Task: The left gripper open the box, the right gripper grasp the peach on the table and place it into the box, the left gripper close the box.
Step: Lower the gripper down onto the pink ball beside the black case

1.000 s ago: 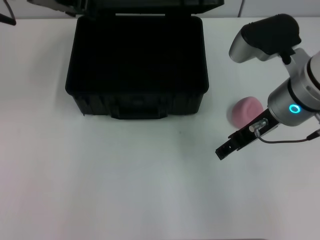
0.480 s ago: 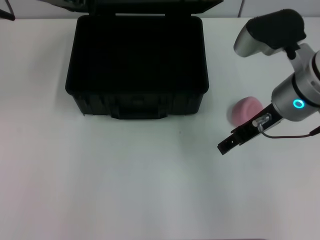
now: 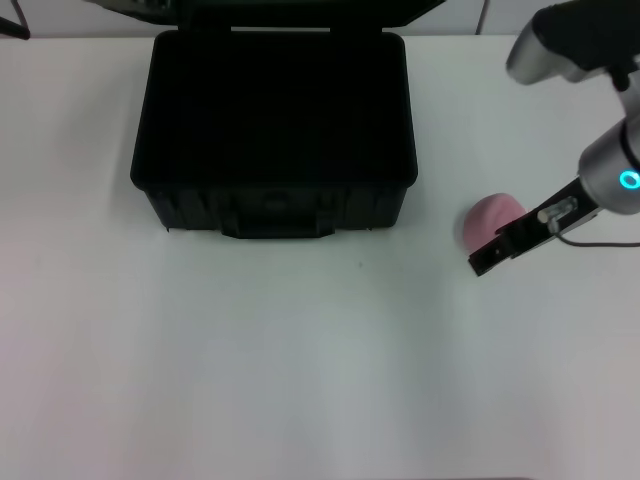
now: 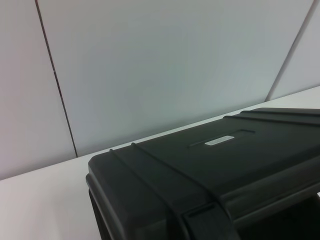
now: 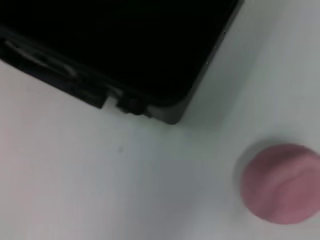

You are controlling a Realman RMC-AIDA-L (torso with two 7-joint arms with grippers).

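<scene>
The black box (image 3: 275, 205) stands open at the back middle of the table, its dark inside empty and its lid tipped up behind it. The left wrist view looks along the raised lid (image 4: 200, 170) with its small white label (image 4: 220, 141); the left gripper itself shows only in part, at the head view's top left edge by the lid. The pale pink peach (image 3: 490, 220) lies on the table right of the box. My right gripper (image 3: 484, 262), on the cyan-ringed arm, hovers just in front of the peach, its tip by the fruit's near edge. The right wrist view shows the peach (image 5: 282, 182) and the box's front corner (image 5: 170, 107).
The white table (image 3: 250, 370) stretches wide in front of the box. A small dark speck (image 3: 361, 264) marks the surface. A pale panelled wall (image 4: 160, 65) rises behind the box.
The right arm has swung to the right and farther back, bringing its gripper from well in front-left of the peach to right beside it. Box and peach have not moved.
</scene>
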